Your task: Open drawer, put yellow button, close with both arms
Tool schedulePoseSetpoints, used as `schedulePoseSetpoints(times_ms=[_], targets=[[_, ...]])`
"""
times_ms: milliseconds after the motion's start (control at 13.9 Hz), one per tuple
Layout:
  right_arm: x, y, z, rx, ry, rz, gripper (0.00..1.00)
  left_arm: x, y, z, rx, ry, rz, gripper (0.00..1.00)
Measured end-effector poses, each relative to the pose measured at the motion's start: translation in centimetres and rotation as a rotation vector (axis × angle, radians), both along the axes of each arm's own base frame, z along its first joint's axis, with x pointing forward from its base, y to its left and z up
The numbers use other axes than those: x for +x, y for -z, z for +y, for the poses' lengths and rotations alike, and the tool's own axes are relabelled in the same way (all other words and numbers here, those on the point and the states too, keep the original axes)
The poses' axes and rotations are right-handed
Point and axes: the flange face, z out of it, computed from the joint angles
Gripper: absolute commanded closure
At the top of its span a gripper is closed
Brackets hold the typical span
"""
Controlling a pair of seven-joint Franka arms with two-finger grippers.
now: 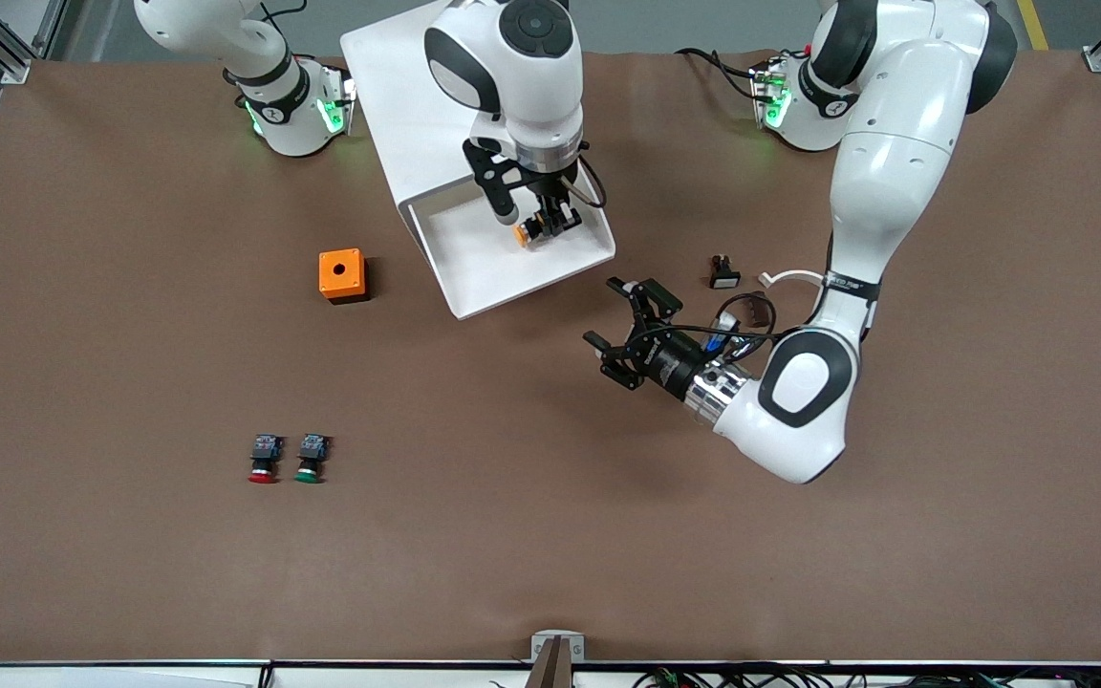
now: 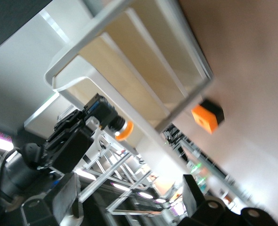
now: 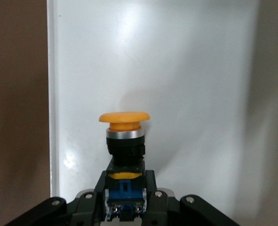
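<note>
Red button (image 1: 263,459) nearest; right gripper (image 1: 543,226) grips yellow button (image 1: 524,234); labels seemingly unreadable.

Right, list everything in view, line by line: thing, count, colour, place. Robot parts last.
cabinet: one, white, between the arms' bases.
drawer: one, white, pulled open from the cabinet.
yellow button: one, yellow-orange cap, held over the drawer.
orange box: one, orange, beside the drawer toward the right arm's end.
red-capped button: one, nearer the front camera than the orange box.
green-capped button: one, beside the red-capped button.
small black part: one, black and white, toward the left arm's end.
right gripper: black, shut on the yellow button.
left gripper: black, open, beside the drawer.
</note>
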Motion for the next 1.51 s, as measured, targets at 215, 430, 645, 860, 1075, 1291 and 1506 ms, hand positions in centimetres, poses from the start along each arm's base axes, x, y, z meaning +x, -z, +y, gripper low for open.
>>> schedulePoseSetpoints(times_ms=[215, 430, 645, 860, 1075, 1291, 1506], targets=[[0.4, 0.4, 0.9, 0.003, 0.005, -0.004, 0.00, 0.7, -3.6, 1.1, -0.118, 0.108, -0.348, 0.01], [0.4, -0.3, 1.4, 0.013, -0.009, -0.015, 0.00, 1.2, -7.1, 1.6, -0.084, 0.225, -0.654, 0.01], [2.2, -2.7, 0.2, -0.011, -0.107, -0.006, 0.00, 1.1, -10.5, 1.5, -0.020, 0.353, -0.884, 0.01], [7.1, -5.1, -5.5, -0.067, -0.332, 0.058, 0.00, -0.2, -12.0, -2.0, 0.134, 0.515, -1.067, 0.01], [13.3, -8.2, -15.7, -0.065, -0.547, 0.118, 0.00, -1.3, -11.9, -5.5, 0.226, 0.616, -1.196, 0.01], [17.9, -11.2, -28.0, -0.024, -0.747, 0.152, 0.00, -2.4, -11.6, -7.8, 0.278, 0.692, -1.262, 0.01], [20.7, -12.5, -39.8, 0.026, -0.934, 0.155, 0.00, -3.5, -11.2, -9.2, 0.304, 0.743, -1.275, 0.01]])
